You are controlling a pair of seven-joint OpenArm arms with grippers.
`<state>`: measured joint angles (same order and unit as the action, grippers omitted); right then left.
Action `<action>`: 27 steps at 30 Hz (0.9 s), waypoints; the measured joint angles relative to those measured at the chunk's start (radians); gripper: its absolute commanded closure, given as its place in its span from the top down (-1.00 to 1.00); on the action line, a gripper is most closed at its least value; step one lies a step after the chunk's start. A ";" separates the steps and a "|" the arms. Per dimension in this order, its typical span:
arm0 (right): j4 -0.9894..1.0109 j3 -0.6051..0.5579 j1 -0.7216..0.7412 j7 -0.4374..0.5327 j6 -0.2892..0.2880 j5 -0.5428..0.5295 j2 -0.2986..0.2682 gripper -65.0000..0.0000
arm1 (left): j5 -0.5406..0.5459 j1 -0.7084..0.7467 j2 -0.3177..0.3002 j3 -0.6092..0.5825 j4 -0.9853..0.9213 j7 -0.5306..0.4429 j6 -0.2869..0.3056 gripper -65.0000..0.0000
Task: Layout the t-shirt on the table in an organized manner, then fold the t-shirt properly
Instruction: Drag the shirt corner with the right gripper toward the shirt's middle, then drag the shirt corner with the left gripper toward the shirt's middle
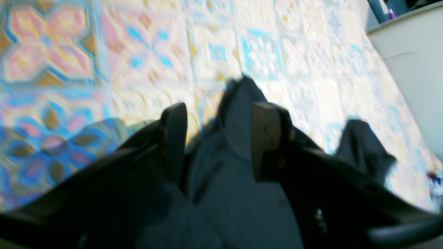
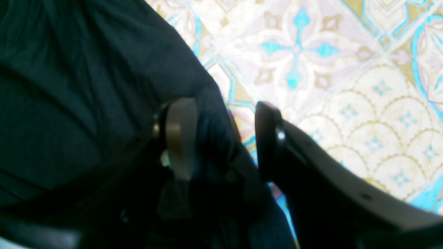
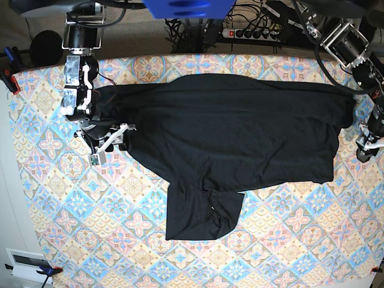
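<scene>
The black t-shirt (image 3: pixel 240 138) lies spread across the back half of the table (image 3: pixel 288 240), with one part hanging toward the front around the middle. My right gripper (image 3: pixel 111 141) is at the shirt's left edge. In the right wrist view it (image 2: pixel 225 138) stands open, one finger over the t-shirt (image 2: pixel 69 86), the other over the bare table (image 2: pixel 346 69). My left gripper (image 3: pixel 363 144) is at the shirt's right edge. In the left wrist view it (image 1: pixel 219 135) is open, with nothing between its fingers and the t-shirt (image 1: pixel 225 193) lying on the table (image 1: pixel 207 52) well below them.
A power strip (image 3: pixel 252 33) and cables lie behind the table. A white box (image 3: pixel 27 264) sits off the front left corner. A clamp (image 3: pixel 9 78) grips the table's left edge. A pale cabinet wall (image 1: pixel 412 69) stands just beyond the table in the left wrist view.
</scene>
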<state>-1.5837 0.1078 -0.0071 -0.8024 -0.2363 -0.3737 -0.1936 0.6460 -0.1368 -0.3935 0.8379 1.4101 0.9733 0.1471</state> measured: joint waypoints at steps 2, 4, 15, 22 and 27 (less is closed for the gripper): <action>0.000 0.000 0.000 0.002 0.000 0.000 0.002 -0.18 | -0.053 -0.029 -0.011 -0.057 -0.020 -0.005 0.000 -0.11; 0.000 0.000 -0.001 0.002 0.000 0.000 0.002 -0.18 | -0.091 -0.074 -0.005 -0.109 -0.059 -0.003 0.004 -0.11; -0.005 0.000 -0.001 0.002 0.001 0.001 0.002 -0.18 | -0.243 -0.160 0.057 -0.109 -0.167 -0.003 0.003 -0.11; -0.005 -0.005 0.003 0.000 0.001 0.001 0.002 -0.18 | -0.248 -0.157 0.055 -0.108 -0.167 -0.001 0.003 -0.11; 0.001 -0.059 0.070 0.007 0.000 0.000 -0.003 -0.18 | -0.249 -0.157 0.058 -0.109 -0.167 -0.061 0.003 -0.11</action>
<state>-1.5829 0.0490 0.0631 -0.7952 -0.2363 -0.3733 -0.1967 0.3965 -0.2939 -0.3351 0.7288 1.2430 0.9119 0.1505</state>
